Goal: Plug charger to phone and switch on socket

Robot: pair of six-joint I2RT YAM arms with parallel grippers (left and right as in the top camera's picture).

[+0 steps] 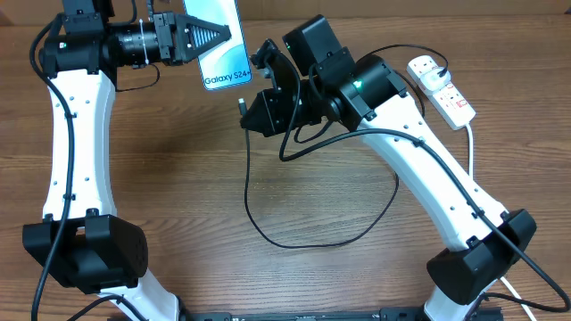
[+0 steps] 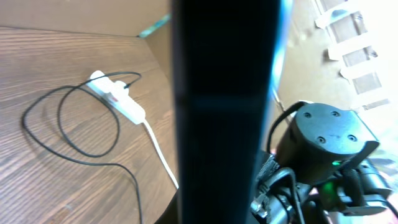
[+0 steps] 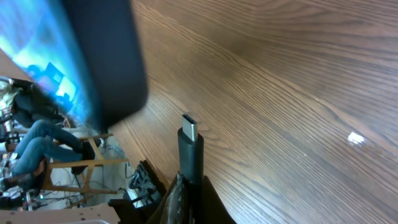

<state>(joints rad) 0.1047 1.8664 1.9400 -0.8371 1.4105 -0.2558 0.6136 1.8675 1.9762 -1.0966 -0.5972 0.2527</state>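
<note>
The right gripper (image 3: 186,199) pinches the thin black charger (image 1: 268,234) behind its small metal-tipped connector (image 3: 189,129), just short of the slim blue-screened phone (image 1: 225,77) clamped in the left gripper (image 1: 214,37). Square the tip to the phone's lower edge, then push straight; the white oblong socket (image 1: 443,89) lies beyond.

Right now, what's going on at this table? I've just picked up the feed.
The left claw is shut on the phone and holds it lifted above the table, screen facing up. The right claw is shut on the charger just behind its connector tip. The tip points toward the phone but is apart from it, not yet plugged in. The cable loops across the table toward the socket. I cannot tell whether its switch is on.
</note>
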